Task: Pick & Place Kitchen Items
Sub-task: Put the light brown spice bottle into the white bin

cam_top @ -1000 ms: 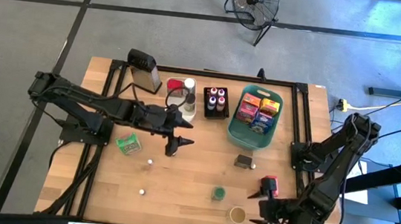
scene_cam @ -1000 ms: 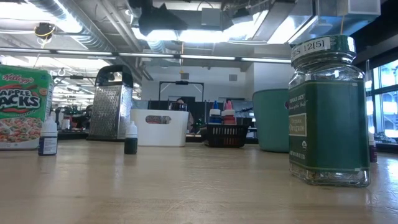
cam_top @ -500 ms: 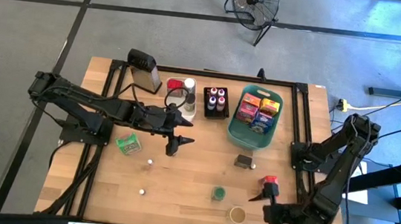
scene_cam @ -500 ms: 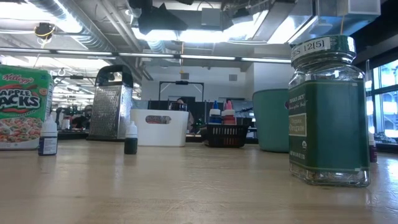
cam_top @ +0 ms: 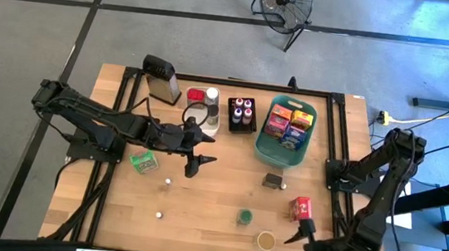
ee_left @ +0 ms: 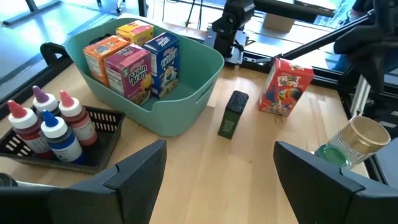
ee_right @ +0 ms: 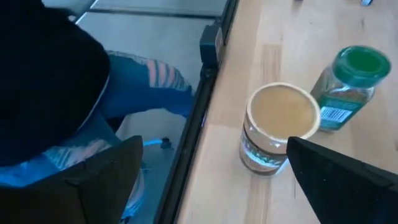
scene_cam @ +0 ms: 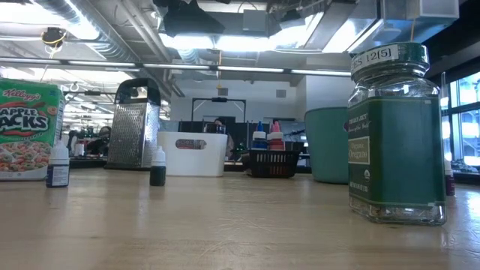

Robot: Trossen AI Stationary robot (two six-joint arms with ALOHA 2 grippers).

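Both grippers are open and touch nothing. My left gripper (cam_top: pixel 203 150) (ee_left: pixel 224 180) hovers over the table's middle, facing the teal basket (ee_left: pixel 186 102) of small boxes. My right gripper (cam_top: pixel 307 237) (ee_right: pixel 211 186) is at the near right edge, beside a beige-lidded jar (ee_right: pixel 277 127) (cam_top: pixel 266 241) and a green-lidded jar (ee_right: pixel 348 81) (cam_top: pixel 244 217). A red box (cam_top: pixel 300 209) (ee_left: pixel 283 87) stands upright on the table, just beyond the right gripper. A dark little box (cam_top: pixel 272 180), a green packet (cam_top: pixel 144 161) and small white-capped bottles (cam_top: pixel 168 180) also rest on the wood.
At the far side stand a metal grater (cam_top: pixel 162 79), a white bin (cam_top: pixel 203 111) and a black tray (cam_top: pixel 242 115) of capped bottles. A person's jeans (ee_right: pixel 143 87) show past the near edge. Bare wood lies around (cam_top: pixel 208 199).
My right gripper has drawn back toward the table's near edge, away from the red box, which stays standing on the table.
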